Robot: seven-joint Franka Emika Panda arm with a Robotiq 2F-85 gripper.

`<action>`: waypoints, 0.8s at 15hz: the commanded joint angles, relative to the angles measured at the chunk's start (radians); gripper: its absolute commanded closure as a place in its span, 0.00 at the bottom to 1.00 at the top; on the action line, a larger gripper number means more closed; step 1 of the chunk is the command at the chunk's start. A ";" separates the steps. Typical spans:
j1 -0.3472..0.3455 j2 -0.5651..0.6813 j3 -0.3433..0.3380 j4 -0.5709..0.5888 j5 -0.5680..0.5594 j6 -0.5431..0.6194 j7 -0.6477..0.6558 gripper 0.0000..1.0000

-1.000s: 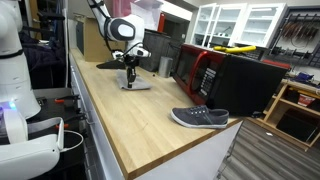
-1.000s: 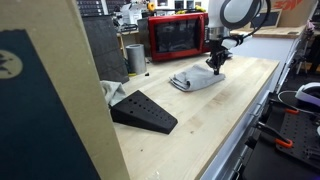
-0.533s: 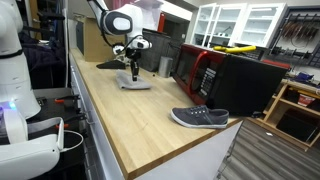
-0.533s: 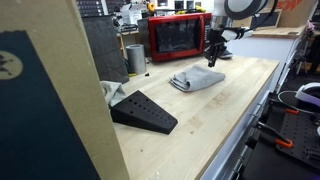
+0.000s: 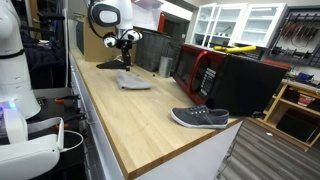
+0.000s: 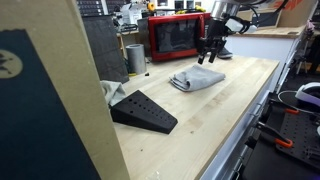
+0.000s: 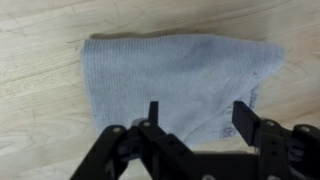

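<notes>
A folded grey cloth point(image 7: 175, 75) lies flat on the wooden worktop point(image 7: 40, 120), also seen in both exterior views point(image 5: 133, 81) point(image 6: 196, 79). My gripper point(image 7: 198, 112) hangs above the cloth's near edge, clear of it, with its two black fingers wide apart and nothing between them. In both exterior views the gripper point(image 5: 126, 42) point(image 6: 212, 50) hovers well above the cloth, pointing down.
A grey shoe point(image 5: 200, 117) lies near the worktop's corner. A red microwave point(image 6: 178, 37) and a metal cup point(image 6: 135, 58) stand at the back. A black wedge point(image 6: 143, 110) rests beside the cloth. A cardboard panel point(image 6: 50, 100) blocks the near foreground.
The gripper was shut down on the cloth; it has lifted up and opened, leaving the cloth lying on the worktop.
</notes>
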 commanded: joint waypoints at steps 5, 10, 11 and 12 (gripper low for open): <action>0.012 0.005 0.110 -0.063 -0.204 0.065 -0.033 0.00; -0.031 0.018 0.158 -0.075 -0.503 0.054 -0.019 0.00; -0.040 0.023 0.168 -0.073 -0.569 0.058 -0.011 0.00; -0.047 0.027 0.180 -0.071 -0.633 0.059 -0.005 0.00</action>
